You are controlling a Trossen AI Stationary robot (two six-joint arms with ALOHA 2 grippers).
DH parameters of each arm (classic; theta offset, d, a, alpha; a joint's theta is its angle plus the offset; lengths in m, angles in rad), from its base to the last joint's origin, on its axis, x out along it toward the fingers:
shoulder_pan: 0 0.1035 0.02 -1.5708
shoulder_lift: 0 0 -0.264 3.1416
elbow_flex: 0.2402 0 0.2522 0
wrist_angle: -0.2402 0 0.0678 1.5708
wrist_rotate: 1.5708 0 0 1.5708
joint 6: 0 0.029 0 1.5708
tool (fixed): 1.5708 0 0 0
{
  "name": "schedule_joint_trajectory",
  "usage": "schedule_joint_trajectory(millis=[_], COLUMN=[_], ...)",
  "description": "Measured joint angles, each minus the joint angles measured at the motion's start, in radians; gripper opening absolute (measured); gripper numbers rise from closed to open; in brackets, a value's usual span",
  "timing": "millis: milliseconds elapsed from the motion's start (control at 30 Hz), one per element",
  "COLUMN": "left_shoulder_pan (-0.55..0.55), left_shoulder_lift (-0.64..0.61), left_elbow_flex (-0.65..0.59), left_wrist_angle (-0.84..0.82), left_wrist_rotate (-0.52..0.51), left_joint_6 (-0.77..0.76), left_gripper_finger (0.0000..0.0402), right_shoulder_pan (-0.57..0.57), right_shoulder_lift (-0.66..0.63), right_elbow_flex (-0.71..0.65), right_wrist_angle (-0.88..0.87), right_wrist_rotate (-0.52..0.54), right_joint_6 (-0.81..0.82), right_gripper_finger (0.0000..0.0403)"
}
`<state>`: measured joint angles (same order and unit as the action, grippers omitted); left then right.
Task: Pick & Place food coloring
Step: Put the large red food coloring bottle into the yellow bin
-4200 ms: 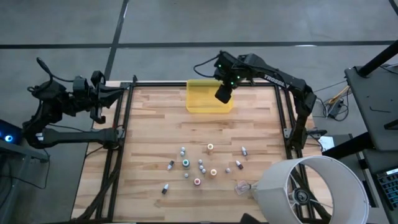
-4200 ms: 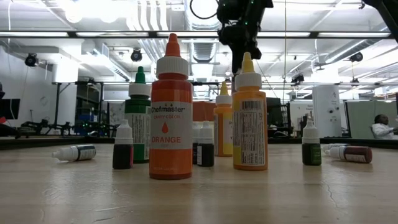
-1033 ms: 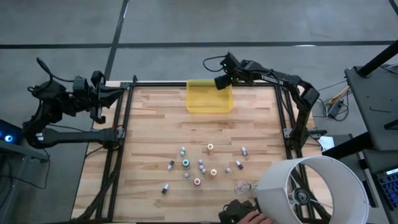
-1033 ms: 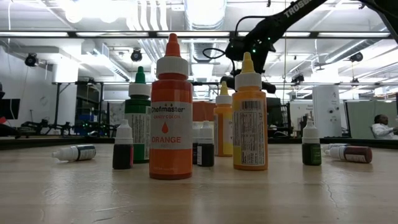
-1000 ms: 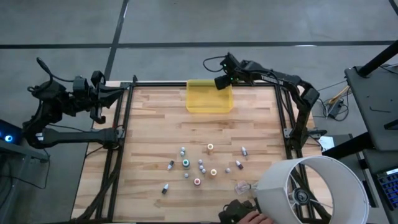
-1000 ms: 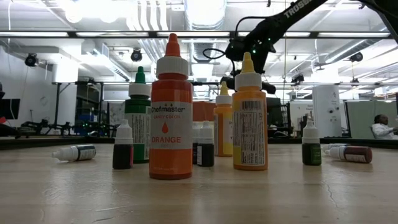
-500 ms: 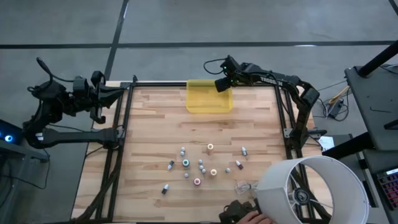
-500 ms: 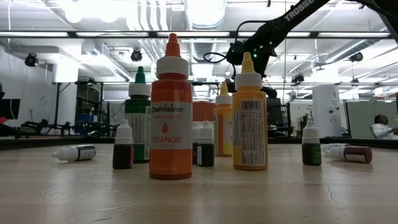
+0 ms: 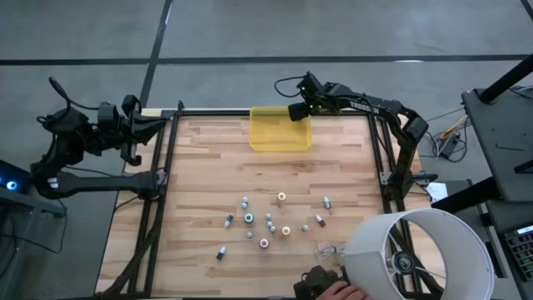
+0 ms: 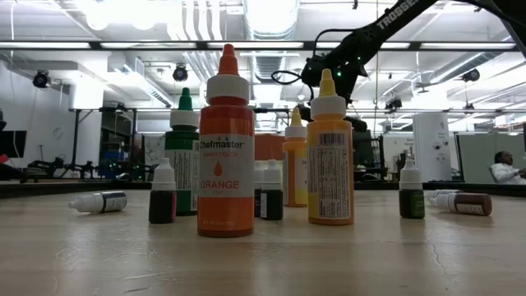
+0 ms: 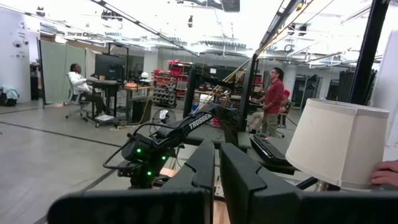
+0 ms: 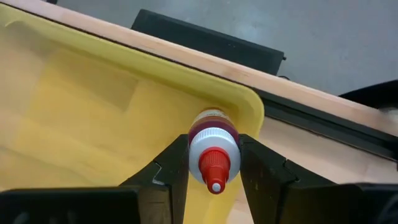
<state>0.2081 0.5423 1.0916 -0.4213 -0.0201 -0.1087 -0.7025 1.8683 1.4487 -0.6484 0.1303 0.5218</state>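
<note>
The red-capped food coloring bottle [image 12: 213,151] was held clenched between the right gripper [image 12: 214,163] fingers, carried from above the yellow tray [image 9: 279,133] middle to its far right corner, low over the rim. Release looked near. The left gripper [image 9: 133,133], fingers closed, was parked off the table's left edge.

The held red-capped bottle's [image 12: 213,149] label is mostly hidden behind its cap.

Robotics lab: equipment racks [image 11: 166,93], workstations.
</note>
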Motion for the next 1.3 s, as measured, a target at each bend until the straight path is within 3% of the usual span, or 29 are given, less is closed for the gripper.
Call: schedule_joint_trajectory(millis=[967,1300], left_shoulder_pan=[0.0,0.0], left_shoulder_lift=[0.0,0.0], left_elbow_flex=[0.0,0.0], left_wrist_angle=[0.0,0.0], left_wrist_rotate=[0.0,0.0], left_joint_6=[0.0,0.0], left_gripper_finger=[0.0,0.0], right_shoulder_pan=[0.002,0.001], right_shoulder_lift=[0.0,0.0], right_elbow_flex=[-0.003,-0.003], right_wrist_angle=[-0.048,-0.032], right_wrist_rotate=[0.019,0.027], right_joint_6=[0.055,0.054], right_gripper_finger=[0.0112,0.0136])
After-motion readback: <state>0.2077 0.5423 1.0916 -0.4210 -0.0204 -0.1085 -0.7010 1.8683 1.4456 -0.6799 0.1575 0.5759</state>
